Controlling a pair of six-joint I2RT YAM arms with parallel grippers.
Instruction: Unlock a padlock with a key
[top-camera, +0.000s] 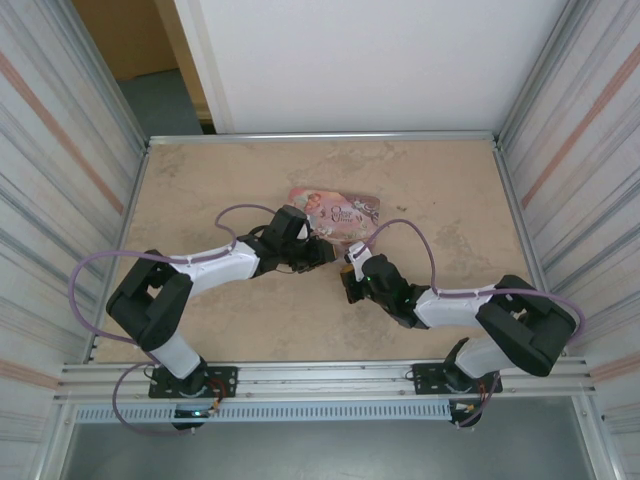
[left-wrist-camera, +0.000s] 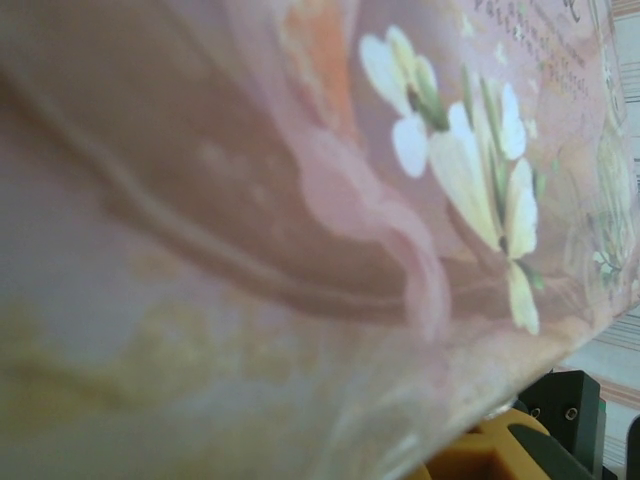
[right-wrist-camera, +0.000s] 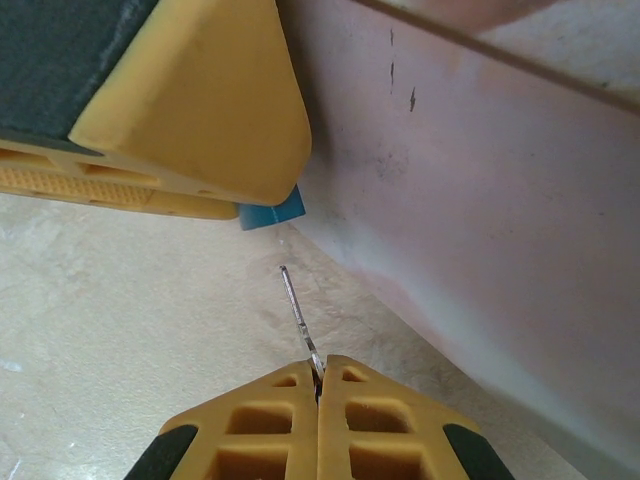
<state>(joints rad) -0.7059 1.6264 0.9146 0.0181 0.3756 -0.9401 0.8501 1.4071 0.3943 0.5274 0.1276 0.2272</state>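
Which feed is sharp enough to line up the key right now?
Right wrist view: sharp, the key in the right end effector and a teal corner of the padlock crisp. Left wrist view: pink tin too close, blurred at left. Top external view: evenly lit, padlock too small to make out.

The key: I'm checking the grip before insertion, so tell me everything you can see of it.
The key shows as a thin, silvery metal blade, seen edge-on. Its head is hidden, pinched between the shut fingertips of the right gripper. The blade sticks out tilted up and to the left, its tip free. It stops short of the teal padlock and lies beside the pink tin, touching neither.
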